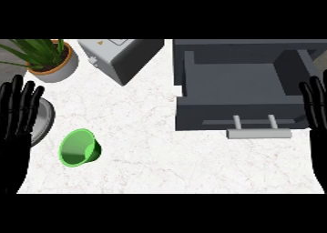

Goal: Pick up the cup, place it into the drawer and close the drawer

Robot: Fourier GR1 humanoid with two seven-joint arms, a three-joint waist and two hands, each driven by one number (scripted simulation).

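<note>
Both robot hands are up at the edges with fingers straight and nothing in them: the left robot hand (14, 120) stands at the left side, the right robot hand (320, 107) at the right side, beside the open drawer. On the white marbled surface (159, 154) a green cup (79, 147) lies tipped on its side, its open mouth turned toward the lower left, near the left robot hand but not touching it. Well apart from the cup, toward the upper right, a dark grey drawer (240, 79) is pulled out, its inside bare, with a pale bar handle (258, 133) at its front. Behind the cup, in the upper left corner, a potted plant (48, 57) sits in a terracotta-rimmed pot, and just beside it stands a grey toaster (122, 57), angled. A round grey plate (43, 120) shows partly behind the left robot hand's fingers.
</note>
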